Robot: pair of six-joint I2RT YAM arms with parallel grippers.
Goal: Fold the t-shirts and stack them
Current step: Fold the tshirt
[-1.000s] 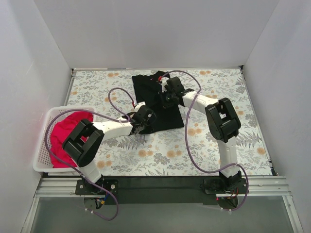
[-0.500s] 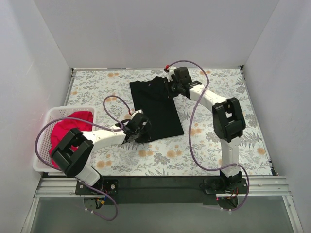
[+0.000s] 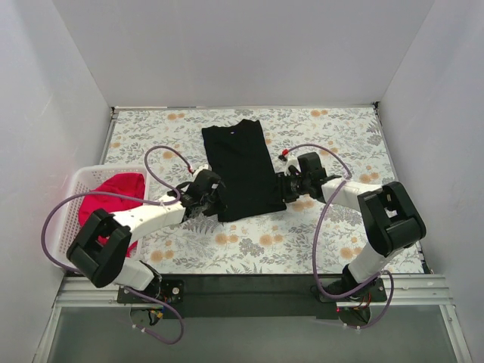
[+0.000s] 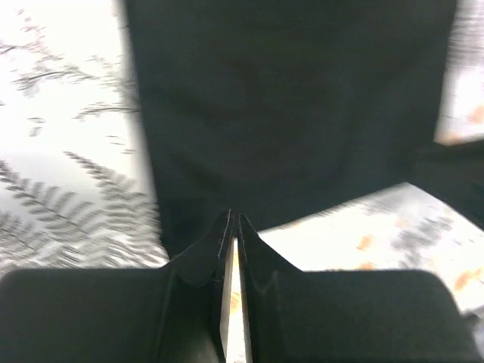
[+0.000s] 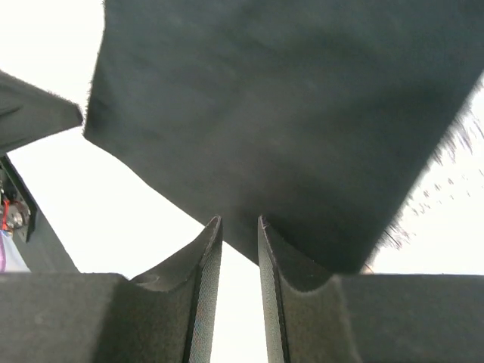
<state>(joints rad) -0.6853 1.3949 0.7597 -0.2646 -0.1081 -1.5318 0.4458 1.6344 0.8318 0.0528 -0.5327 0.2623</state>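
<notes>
**Black shirt folded long at mid-table, a gripper at each near corner**

The black t-shirt (image 3: 240, 170) lies flat as a narrow strip, its collar end near the far edge of the table (image 3: 363, 144), with bare floral surface open to its right and along the near side. The left gripper (image 3: 210, 203) sits at the near-left corner, its fingers (image 4: 208, 253) pressed almost together. The blurred wrist view may show the hem caught between them, but I cannot tell. The right gripper (image 3: 281, 187) is at the near-right edge, its fingers (image 5: 198, 257) slightly parted over the cloth's border. The red-pink t-shirt (image 3: 113, 198) is bunched in the white basket (image 3: 83, 172) against the left wall, partly hidden by the left arm.
</notes>
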